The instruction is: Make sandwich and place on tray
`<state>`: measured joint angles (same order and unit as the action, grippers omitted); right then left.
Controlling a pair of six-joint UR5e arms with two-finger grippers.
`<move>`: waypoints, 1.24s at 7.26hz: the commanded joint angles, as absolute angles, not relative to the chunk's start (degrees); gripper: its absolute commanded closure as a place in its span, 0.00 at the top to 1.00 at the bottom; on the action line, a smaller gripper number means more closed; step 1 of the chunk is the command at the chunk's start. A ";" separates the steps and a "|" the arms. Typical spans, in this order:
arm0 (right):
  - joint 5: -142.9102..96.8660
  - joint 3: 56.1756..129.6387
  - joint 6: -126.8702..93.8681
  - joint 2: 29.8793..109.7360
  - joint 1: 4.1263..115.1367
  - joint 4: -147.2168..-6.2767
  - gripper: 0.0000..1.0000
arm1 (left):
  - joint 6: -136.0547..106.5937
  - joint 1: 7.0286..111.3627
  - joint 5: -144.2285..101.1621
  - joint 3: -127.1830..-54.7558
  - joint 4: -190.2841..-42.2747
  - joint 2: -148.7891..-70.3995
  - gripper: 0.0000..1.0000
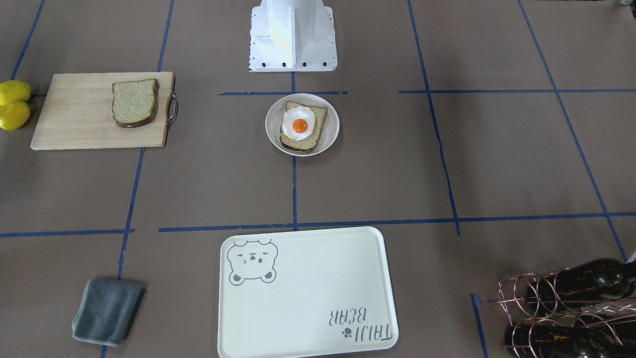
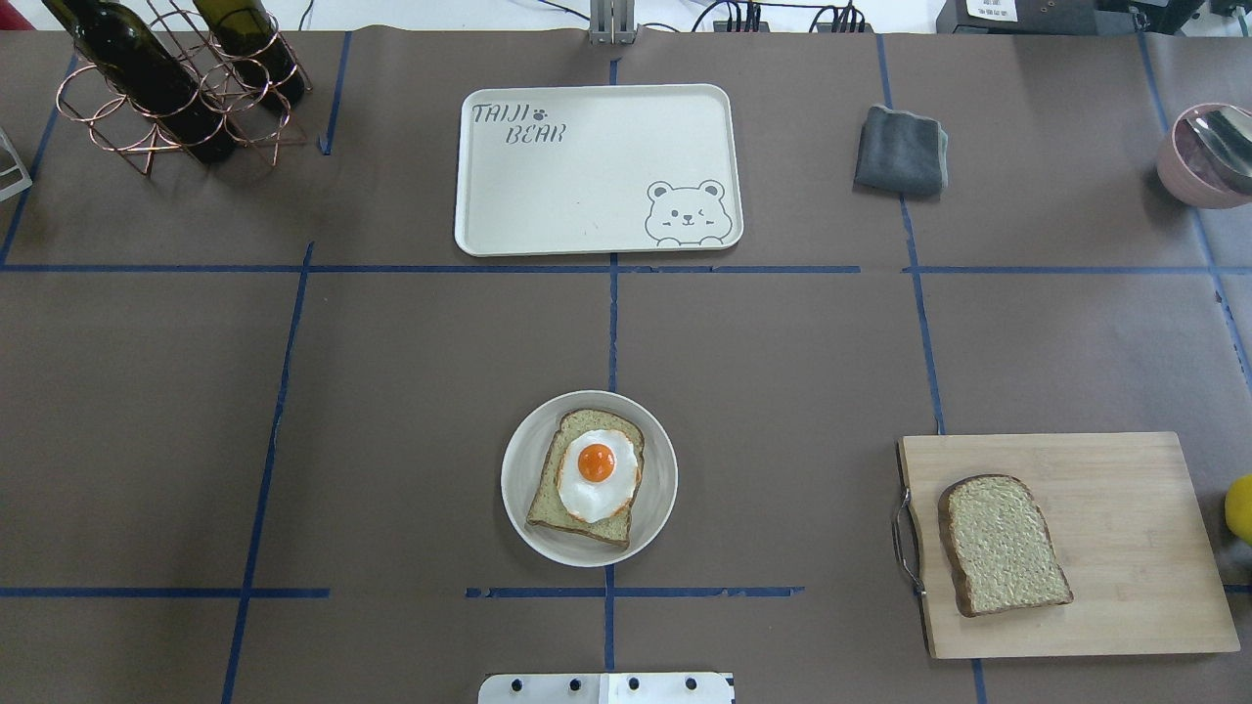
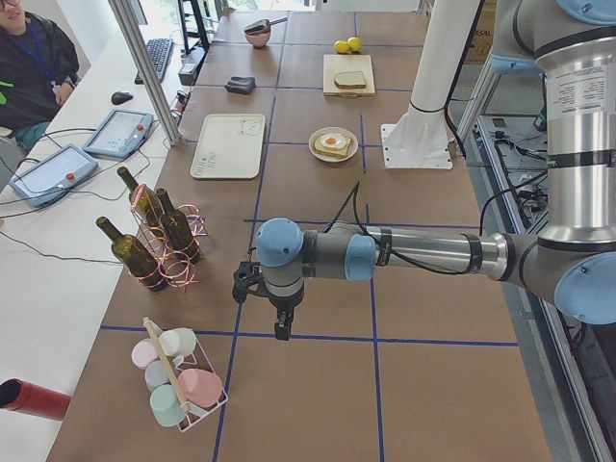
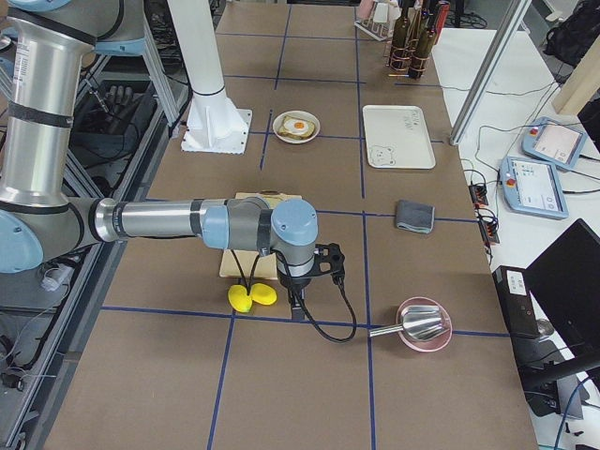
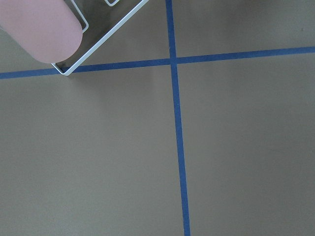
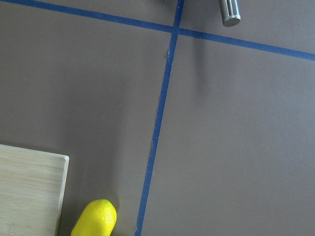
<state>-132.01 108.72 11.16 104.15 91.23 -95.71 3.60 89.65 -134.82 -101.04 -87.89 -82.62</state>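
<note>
egg-topped bread slice point(image 1: 303, 127) on plate point(image 1: 273, 130), second slice point(image 1: 134, 102) on cutting board point(image 1: 74, 112), tray point(image 1: 308, 293) bare

Brown paper tabletop point(image 2: 411, 391) gridded with blue tape lines point(image 2: 613, 323). We note a small round white plate point(image 2: 515, 469) at mid-length, toward the near edge. Pale wooden cutting board with metal handle point(image 2: 1125, 548) lies along the near edge toward the right end, with two yellow lemons point(image 1: 12, 103) just beside its short end. Folded grey cloth point(image 2: 902, 150) sits by the far edge. Pink bowl point(image 2: 1188, 174) holding a metal scoop point(image 2: 1223, 137) sits toward the far right corner. Copper wire rack point(image 2: 98, 117) with dark green wine bottles point(image 2: 137, 73) stands at the far edge, leftward. White wire caddy of pastel cups point(image 3: 178, 380) is near the far left corner.
</note>
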 commanded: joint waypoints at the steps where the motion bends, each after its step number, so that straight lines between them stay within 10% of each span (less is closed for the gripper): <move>1: -132.01 108.63 11.16 104.15 91.23 -95.71 1.00 | 3.60 89.21 -134.82 -101.42 -87.80 -82.88 1.00; 9: -137.90 108.28 10.90 101.60 89.49 -91.09 1.00 | 3.52 89.21 -135.18 -103.27 -87.63 -82.36 1.00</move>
